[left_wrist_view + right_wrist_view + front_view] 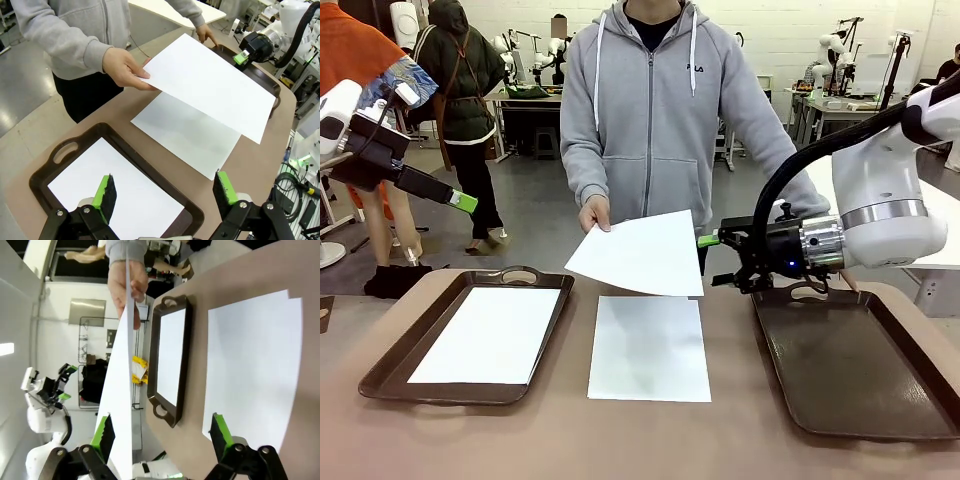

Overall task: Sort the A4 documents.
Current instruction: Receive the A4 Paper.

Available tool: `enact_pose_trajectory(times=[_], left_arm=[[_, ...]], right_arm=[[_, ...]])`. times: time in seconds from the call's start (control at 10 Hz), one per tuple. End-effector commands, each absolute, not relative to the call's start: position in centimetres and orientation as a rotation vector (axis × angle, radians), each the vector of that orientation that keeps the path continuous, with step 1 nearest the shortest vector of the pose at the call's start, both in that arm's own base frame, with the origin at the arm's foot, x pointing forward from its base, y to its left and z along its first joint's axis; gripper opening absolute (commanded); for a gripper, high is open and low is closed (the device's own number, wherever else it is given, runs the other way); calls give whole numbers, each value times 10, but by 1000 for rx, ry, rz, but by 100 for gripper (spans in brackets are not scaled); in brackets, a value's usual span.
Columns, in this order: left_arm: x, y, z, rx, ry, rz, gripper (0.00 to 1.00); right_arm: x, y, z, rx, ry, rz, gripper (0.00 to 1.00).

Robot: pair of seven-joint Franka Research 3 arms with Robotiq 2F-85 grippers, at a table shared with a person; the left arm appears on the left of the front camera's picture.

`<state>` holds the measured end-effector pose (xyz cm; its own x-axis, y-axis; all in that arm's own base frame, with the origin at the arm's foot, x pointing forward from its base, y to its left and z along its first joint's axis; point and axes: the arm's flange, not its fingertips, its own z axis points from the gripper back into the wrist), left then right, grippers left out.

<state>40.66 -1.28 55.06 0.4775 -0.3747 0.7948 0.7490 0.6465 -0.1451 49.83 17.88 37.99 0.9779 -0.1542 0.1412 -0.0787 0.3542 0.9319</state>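
White sheet [638,255], in person's hand [594,213], edge-on between fingers of open right claw [161,434], apparently untouched; left claw [165,192] open.

Front camera sits low, facing across the table [550,440] at the person [655,110]. Left wrist camera looks down from close in. Right wrist camera sits rolled sideways, and all three share the raised sheet [210,85].

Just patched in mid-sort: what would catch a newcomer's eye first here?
The person's hand holds a sheet in the air above mid-table, its far edge between the open jaws of the right gripper. Slightly offset sheets lie flat on the table beneath it, and another sheet lies in the left tray.
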Motion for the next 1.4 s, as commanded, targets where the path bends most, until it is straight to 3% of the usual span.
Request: enact_pose_trajectory(times=[0.0, 1.1, 1.3], left_arm=[[407, -12, 551, -532, -814, -724, 100], [407, -12, 551, -532, -814, -724, 100], [407, -12, 551, -532, -814, -724, 100]], right_arm=[[502, 188, 388, 1260, -203, -37, 100], [506, 216, 385, 1527, -26, -28, 100], [506, 217, 384, 1507, -16, -11, 82]])
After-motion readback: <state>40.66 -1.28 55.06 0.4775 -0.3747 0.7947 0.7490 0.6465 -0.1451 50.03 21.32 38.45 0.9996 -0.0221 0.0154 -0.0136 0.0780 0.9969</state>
